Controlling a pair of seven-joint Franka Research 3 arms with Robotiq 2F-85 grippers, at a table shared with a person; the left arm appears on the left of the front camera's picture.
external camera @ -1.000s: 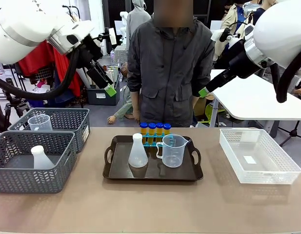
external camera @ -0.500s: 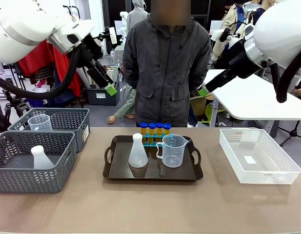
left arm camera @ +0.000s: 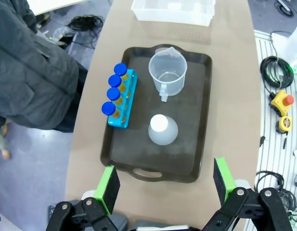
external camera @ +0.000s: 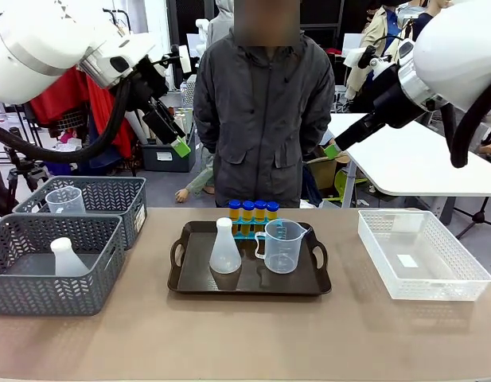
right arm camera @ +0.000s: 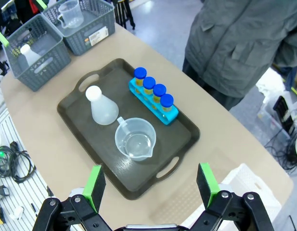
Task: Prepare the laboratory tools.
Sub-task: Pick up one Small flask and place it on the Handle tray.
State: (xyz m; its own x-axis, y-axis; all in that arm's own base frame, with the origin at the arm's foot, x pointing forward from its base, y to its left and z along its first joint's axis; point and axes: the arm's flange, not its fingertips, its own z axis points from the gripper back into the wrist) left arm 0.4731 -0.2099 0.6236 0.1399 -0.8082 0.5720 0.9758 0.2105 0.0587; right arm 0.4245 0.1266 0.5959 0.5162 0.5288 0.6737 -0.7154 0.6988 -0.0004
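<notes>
On the dark tray [external camera: 249,280] stand a translucent white conical flask [external camera: 224,248] and a clear handled beaker [external camera: 282,246]. Behind them, several yellow tubes with blue caps [external camera: 253,213] sit in a blue rack [left arm camera: 122,98]. The wrist views look down on the flask [left arm camera: 162,130] [right arm camera: 102,109], the beaker [left arm camera: 167,71] [right arm camera: 134,138] and the rack [right arm camera: 153,101]. My left gripper [external camera: 180,146] [left arm camera: 165,179] hangs open, high above the table's left. My right gripper [external camera: 332,150] [right arm camera: 149,181] is open too, high on the right. Both hold nothing.
Two grey mesh baskets stand at the left: the near one [external camera: 54,267] holds another flask [external camera: 66,257], the far one [external camera: 94,200] another beaker [external camera: 65,200]. A clear plastic bin [external camera: 422,253] sits at the right. A person [external camera: 265,111] stands at the far edge behind the tray.
The person has shifted slightly to the left behind the table. Both arms and the things on the tray have stayed where they were.
</notes>
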